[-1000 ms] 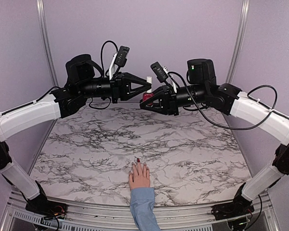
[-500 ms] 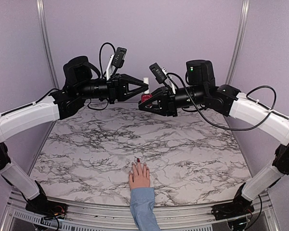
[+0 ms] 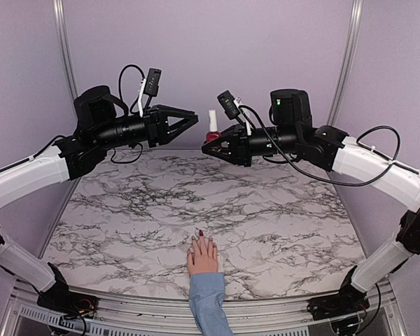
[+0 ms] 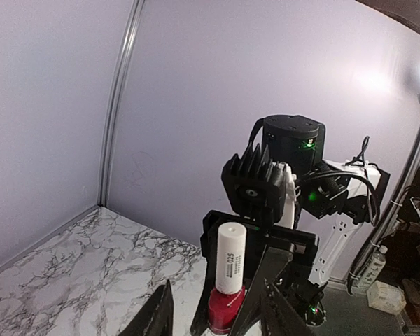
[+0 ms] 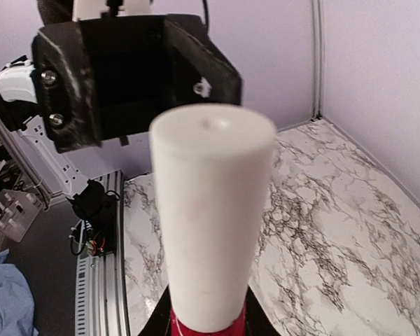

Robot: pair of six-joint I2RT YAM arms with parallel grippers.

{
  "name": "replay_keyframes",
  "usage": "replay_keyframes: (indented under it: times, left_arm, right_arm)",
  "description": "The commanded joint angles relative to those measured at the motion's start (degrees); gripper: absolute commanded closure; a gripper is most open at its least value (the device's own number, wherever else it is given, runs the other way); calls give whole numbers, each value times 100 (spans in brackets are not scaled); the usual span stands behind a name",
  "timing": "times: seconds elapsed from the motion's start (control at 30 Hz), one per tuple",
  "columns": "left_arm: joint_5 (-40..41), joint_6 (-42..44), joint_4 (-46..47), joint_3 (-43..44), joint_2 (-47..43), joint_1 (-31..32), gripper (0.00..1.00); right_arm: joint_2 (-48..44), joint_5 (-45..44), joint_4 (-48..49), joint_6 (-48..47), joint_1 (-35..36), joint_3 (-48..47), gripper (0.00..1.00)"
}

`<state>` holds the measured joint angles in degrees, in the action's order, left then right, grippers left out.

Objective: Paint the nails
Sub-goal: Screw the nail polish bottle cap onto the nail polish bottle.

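Observation:
A pale pink hand (image 3: 203,256) with a light blue sleeve (image 3: 208,302) lies flat at the table's near edge. Its nails (image 3: 201,233) are tiny; one fingertip looks dark red. High over the far side of the table, my right gripper (image 3: 210,142) is shut on the red body of a polish bottle (image 3: 212,135), whose white cap (image 3: 212,117) stands upright. My left gripper (image 3: 190,120) hangs just left of the cap, open and holding nothing. In the left wrist view the cap (image 4: 231,257) stands ahead of my spread fingers (image 4: 158,316). The cap (image 5: 211,210) fills the right wrist view.
The white marble table (image 3: 161,203) has purple walls behind and on both sides, with metal posts (image 3: 64,63) in the back corners. Cables loop above both wrists. Facing the right wrist camera is the left gripper's black body (image 5: 126,77).
My left gripper has let go of the white cap, opened, and drawn back to the left. The right gripper still holds the bottle in about the same place.

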<state>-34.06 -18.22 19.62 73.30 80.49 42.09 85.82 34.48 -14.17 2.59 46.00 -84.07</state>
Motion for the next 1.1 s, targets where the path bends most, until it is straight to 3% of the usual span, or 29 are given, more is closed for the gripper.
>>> replay_keyframes:
  times: [0.0, 0.17, 0.5, 1.07]
  left_arm:
    - [1022, -45, 16, -123, -260, 164, 58]
    - [1994, -238, -107, -80, -102, 412, 57]
    - [3104, -124, -621, 410, 484, 926, 57]
    - [3337, -384, -685, 1003, 1144, 998, 64]
  right_arm:
    - [-61, -1590, -205, 178, -23, -243, 100]
    - [-16, -2343, -392, 258, -6, -317, 100]
    - [177, -2998, -610, 269, 150, -511, 100]
    - [347, -2809, -684, 175, 265, -594, 100]
